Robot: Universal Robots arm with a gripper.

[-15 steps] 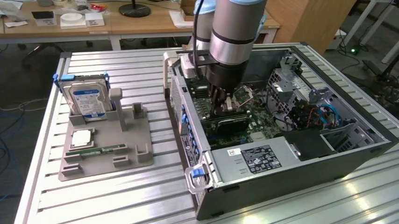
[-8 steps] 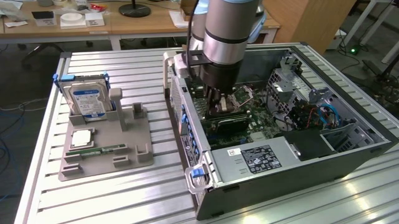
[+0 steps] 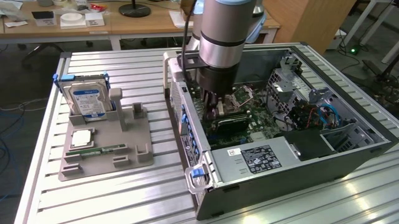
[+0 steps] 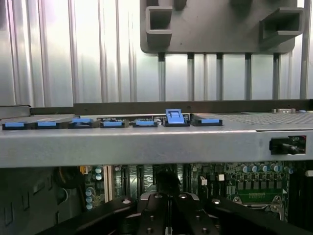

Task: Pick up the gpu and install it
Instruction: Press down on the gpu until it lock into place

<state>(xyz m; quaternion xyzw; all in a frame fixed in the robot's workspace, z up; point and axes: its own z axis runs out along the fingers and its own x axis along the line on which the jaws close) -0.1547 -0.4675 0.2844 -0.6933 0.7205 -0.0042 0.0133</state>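
Now gpu flat (lengthwise along motherboard)

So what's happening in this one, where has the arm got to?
The arm's gripper is down inside the open computer case, shut and poised over the motherboard. A black card that looks like the gpu lies flat on the board just below the fingers; whether it is fully seated cannot be told. On the grey holder beside the case, the hard drive stands upright and the green memory stick lies flat.
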